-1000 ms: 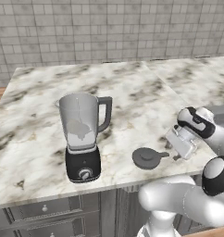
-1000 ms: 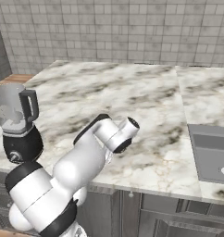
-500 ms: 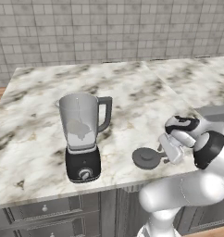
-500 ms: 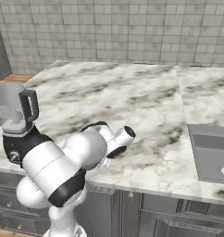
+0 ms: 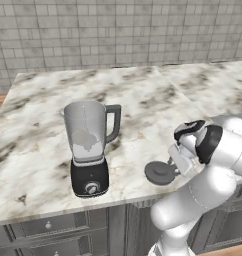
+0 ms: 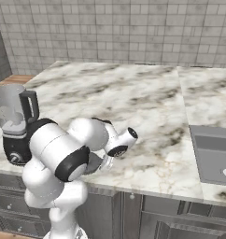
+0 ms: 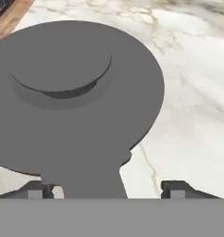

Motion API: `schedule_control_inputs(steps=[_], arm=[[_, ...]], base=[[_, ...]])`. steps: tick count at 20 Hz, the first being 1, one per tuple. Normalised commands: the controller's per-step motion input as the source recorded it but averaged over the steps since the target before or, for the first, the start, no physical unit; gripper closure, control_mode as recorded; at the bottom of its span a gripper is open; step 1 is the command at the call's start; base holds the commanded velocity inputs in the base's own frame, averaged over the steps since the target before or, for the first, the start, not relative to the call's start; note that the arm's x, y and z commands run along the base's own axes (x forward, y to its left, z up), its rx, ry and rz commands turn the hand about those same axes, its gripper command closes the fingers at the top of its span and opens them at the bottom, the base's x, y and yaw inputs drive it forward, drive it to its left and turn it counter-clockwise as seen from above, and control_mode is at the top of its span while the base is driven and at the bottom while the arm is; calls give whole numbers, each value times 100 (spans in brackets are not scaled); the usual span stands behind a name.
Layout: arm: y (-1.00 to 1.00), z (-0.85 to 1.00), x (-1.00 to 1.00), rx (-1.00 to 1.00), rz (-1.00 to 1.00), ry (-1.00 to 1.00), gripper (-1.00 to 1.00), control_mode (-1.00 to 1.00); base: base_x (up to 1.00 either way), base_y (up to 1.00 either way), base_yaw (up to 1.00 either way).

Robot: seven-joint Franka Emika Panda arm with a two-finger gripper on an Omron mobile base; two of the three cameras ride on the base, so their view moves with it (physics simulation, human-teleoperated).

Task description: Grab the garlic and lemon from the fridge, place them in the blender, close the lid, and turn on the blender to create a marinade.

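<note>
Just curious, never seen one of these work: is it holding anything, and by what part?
Nothing yet. The end effector is open, its fingertips either side of the lid's short tab without closing on it; the lid lies on the counter.

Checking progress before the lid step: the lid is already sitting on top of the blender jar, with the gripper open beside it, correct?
Not quite. The lid lies flat on the counter, right of the blender, whose jar top is open, as the left base view shows. The gripper is open, its fingertips either side of the lid's tab.

Base views flank; hand view close
</note>
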Motion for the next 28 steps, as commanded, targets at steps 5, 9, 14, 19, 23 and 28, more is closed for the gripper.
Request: schedule_control_inputs(steps=[5, 9, 14, 19, 23, 28], arm=[[26, -10, -29, -3, 0, -9, 100, -100], [24, 20, -44, 0, -3, -21, 100, -100], [17, 20, -53, 1, -3, -21, 100, -100], [10, 95, -24, 3, -3, -18, 100, -100], [11, 100, -22, 3, 0, -17, 100, -100], [10, 100, -25, 4, 0, -16, 100, -100]], base=[[0, 0, 0], [0, 0, 0], [0, 0, 0], [0, 0, 0], [0, 0, 0], [0, 0, 0]])
